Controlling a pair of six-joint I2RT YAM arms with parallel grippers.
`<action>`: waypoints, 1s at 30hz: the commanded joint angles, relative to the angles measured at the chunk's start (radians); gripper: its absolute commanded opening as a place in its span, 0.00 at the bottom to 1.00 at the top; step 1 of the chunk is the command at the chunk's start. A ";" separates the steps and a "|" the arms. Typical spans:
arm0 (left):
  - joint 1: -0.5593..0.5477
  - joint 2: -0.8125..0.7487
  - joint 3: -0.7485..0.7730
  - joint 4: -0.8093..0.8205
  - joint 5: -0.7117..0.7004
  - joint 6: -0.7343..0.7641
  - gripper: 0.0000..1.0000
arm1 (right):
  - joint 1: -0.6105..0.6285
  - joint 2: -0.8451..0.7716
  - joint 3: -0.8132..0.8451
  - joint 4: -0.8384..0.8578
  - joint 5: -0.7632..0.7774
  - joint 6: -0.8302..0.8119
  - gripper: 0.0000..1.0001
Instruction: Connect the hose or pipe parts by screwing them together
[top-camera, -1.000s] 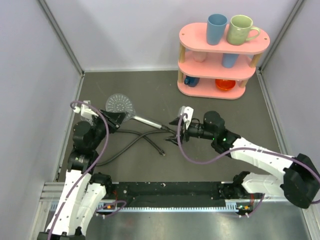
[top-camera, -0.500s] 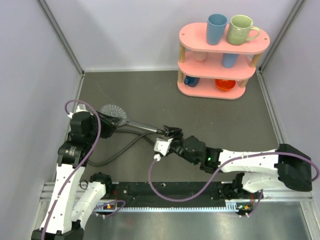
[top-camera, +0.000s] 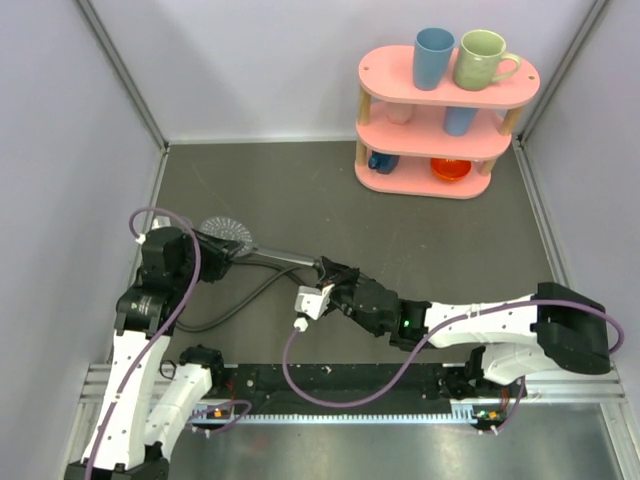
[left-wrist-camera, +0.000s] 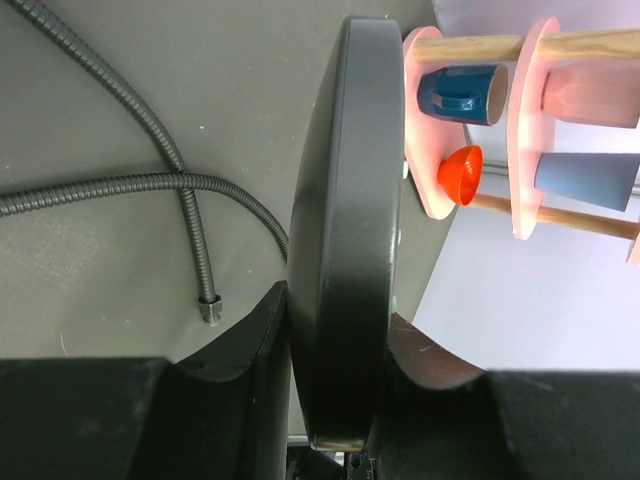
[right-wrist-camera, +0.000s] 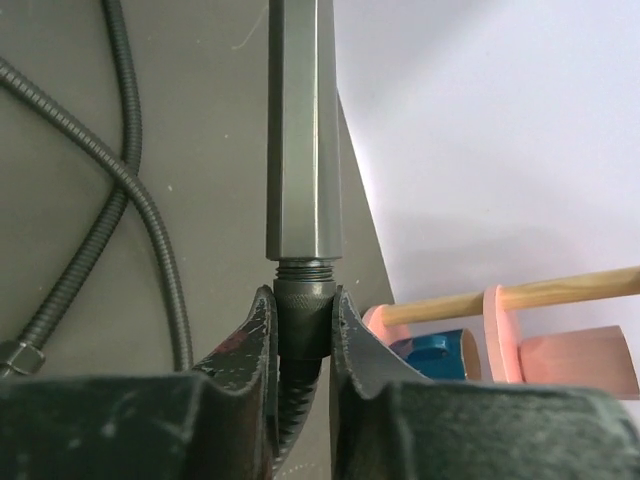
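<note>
The grey shower head (top-camera: 228, 231) is clamped at its round head by my left gripper (top-camera: 212, 246), with the straight handle (top-camera: 287, 259) pointing right. In the left wrist view the head (left-wrist-camera: 345, 200) stands edge-on, and the left gripper (left-wrist-camera: 340, 325) is shut on its rim. My right gripper (top-camera: 328, 273) is at the handle's end. In the right wrist view that gripper (right-wrist-camera: 303, 305) is shut on the hose's knurled end fitting (right-wrist-camera: 304, 315), which sits on the threads of the handle (right-wrist-camera: 303, 130). The dark hose (top-camera: 240, 297) loops on the table below; its other fitting (left-wrist-camera: 209, 310) lies free.
A pink three-tier shelf (top-camera: 445, 92) with mugs stands at the back right. Grey walls close in the table on three sides. A metal rail (top-camera: 340, 385) with the arm bases runs along the near edge. Purple cables hang from both arms.
My right gripper turned at the handle's end and closed on the hose fitting. The left gripper lowered the shower head slightly and tilted it.
</note>
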 joint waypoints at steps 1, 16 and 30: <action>-0.004 -0.050 -0.069 0.120 0.101 -0.019 0.00 | 0.013 -0.001 0.094 -0.033 -0.036 0.085 0.00; -0.002 -0.276 -0.535 1.113 0.323 0.316 0.00 | -0.385 -0.084 0.324 -0.506 -1.045 0.689 0.00; -0.002 -0.279 -0.622 1.242 0.237 0.243 0.00 | -0.545 -0.108 0.280 -0.488 -1.230 0.838 0.30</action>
